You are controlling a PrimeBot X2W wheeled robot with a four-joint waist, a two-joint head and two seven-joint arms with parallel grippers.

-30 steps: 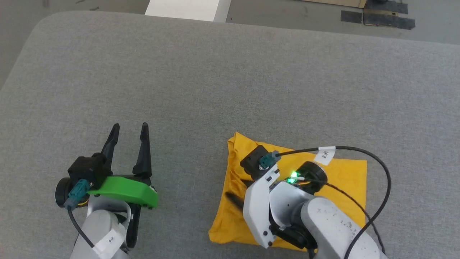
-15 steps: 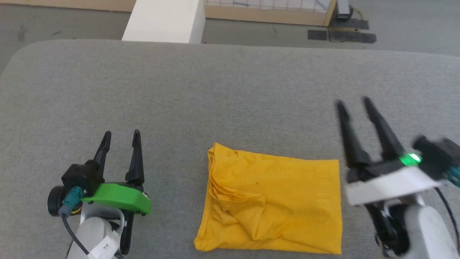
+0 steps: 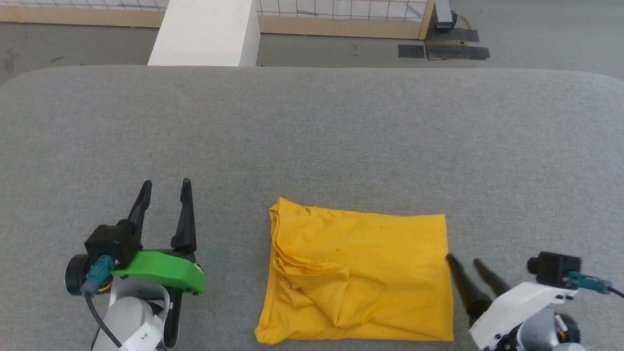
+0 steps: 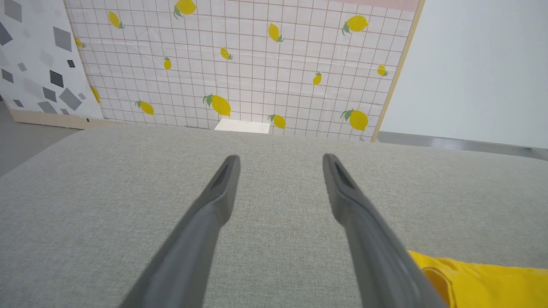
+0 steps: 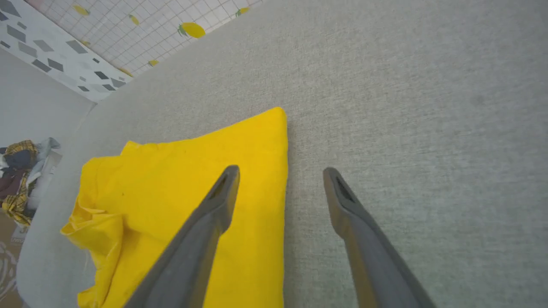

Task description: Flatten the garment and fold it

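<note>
**Yellow T-shirt lies folded; both grippers empty**

The jaws of the right gripper (image 3: 462, 259) are found spread wide, with nothing between them. In the right wrist view, one finger is seen over the near right edge of the garment (image 3: 370, 273) and the other over bare cloth; whether either tip touches cannot be told. The jaws of the left gripper (image 3: 166, 183) are likewise parted and empty, held well to the left of the garment above the grey fabric-covered table (image 3: 312, 136).

The garment, a bright yellow T-shirt, is located at the near middle of the table, between the two grippers. It is gathered into a compact rectangle. Its right and far edges are seen straight and flat; its left edge is bunched in stacked creases, and a diagonal ridge runs across the near left part. No print is exposed.

The folding step is judged largely complete, and the task near its end. If a further move is made, it is judged to call for the left-hand creases to be pressed or drawn flat, without the folded layers being pulled open.
</note>
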